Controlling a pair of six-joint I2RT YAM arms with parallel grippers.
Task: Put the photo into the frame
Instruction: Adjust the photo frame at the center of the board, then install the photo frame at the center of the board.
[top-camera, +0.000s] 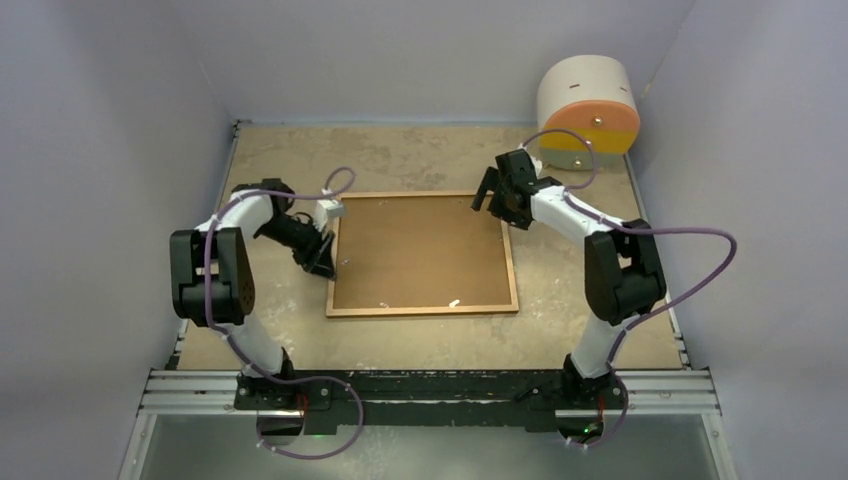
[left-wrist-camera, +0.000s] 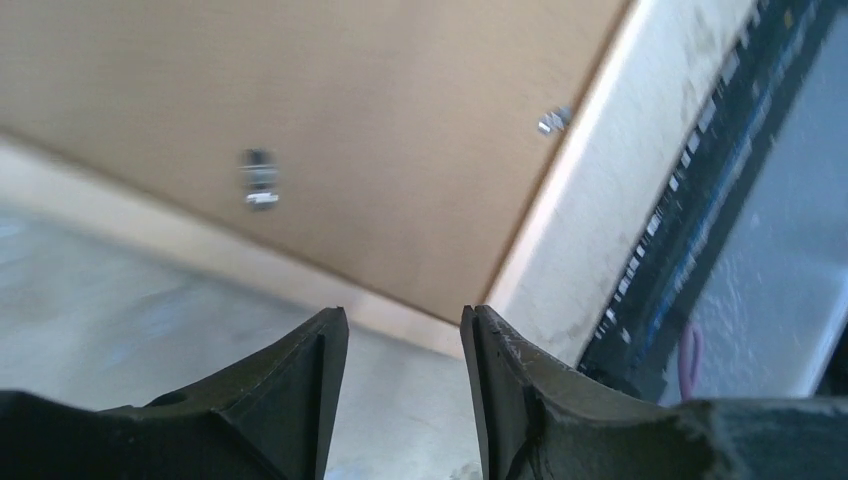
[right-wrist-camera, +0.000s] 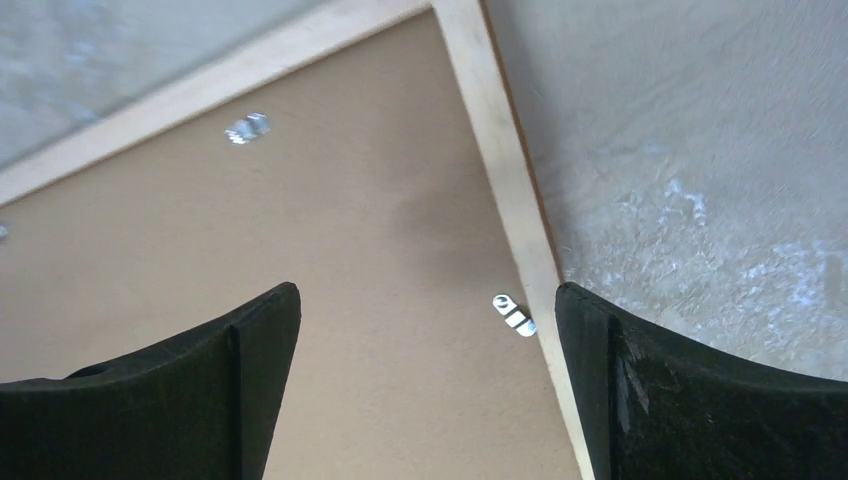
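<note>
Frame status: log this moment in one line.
frame back-up on table | left claw open at its left edge, empty | right claw wide open over far-right corner | photo not seen

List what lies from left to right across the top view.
left gripper → frame → right gripper → round cabinet

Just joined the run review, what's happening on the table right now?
The frame lies face down, brown backing board up. The left gripper is open at its left edge, near the front corner; the right gripper hovers wide open over the far right corner. Neither holds anything. The photo is not in view.
</note>
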